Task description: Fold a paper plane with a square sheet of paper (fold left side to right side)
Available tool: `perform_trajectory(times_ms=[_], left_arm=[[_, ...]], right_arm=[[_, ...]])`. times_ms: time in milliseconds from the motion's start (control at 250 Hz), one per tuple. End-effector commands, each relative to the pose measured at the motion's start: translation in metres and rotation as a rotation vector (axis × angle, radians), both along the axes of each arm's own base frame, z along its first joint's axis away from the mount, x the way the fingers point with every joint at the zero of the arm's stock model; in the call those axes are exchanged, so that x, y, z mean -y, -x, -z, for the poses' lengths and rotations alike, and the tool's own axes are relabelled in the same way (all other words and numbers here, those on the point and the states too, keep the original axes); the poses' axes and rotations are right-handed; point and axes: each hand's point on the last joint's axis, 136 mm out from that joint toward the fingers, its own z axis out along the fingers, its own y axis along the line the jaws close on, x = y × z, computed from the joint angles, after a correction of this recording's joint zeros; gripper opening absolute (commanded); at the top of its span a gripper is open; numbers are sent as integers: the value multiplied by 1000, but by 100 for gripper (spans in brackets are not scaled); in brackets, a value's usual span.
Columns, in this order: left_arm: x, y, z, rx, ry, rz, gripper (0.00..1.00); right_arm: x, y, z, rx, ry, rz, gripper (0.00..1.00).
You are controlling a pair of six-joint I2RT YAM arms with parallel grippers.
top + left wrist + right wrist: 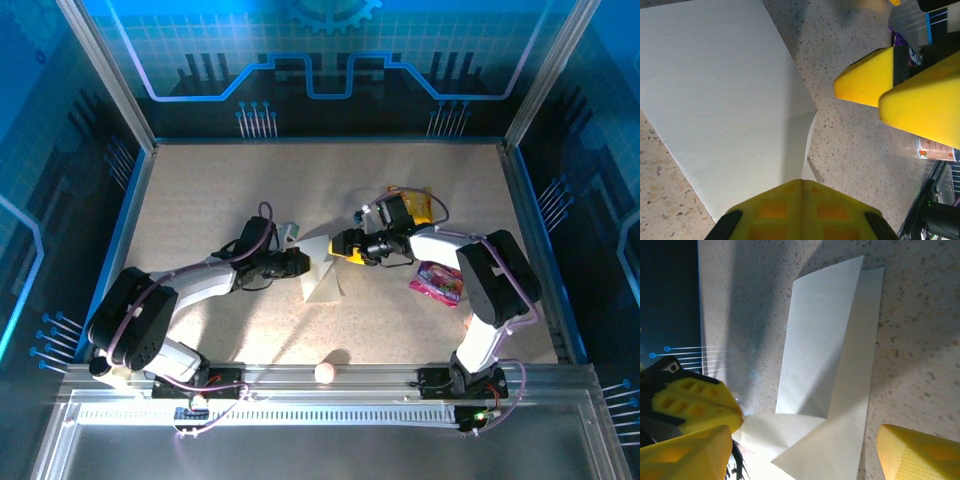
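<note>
Two grippers at the square sheet of paper (322,272), mid-table: left gripper (297,263) pinches its 9 o'clock edge; right gripper (346,247) gapes at 2 o'clock. The pinch could slip, skewing the fold.

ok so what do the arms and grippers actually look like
The left arm and right arm have white links, bulky black joints and thin purple cables looping along them. The left gripper and right gripper have yellow wedge-shaped fingers with grids of square pockets.
</note>
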Motion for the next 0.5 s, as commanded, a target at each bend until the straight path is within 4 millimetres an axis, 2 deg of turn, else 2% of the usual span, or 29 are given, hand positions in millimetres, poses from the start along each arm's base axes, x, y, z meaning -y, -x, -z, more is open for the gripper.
perform_trajectory(times_ms=[0, 280, 400, 495], left_arm=[[-1, -2, -8, 26, 25, -15, 0], [-4, 2, -6, 23, 19, -23, 0], [-7, 4, 3, 6, 4, -37, 0], [-12, 4, 17, -23, -28, -62, 16]], right_arm=[[-22, -5, -9, 2, -71, -29, 77], [-45, -3, 2, -38, -86, -65, 76], [-52, -2, 3, -47, -107, -75, 74], [-53, -1, 3, -52, -110, -77, 71]])
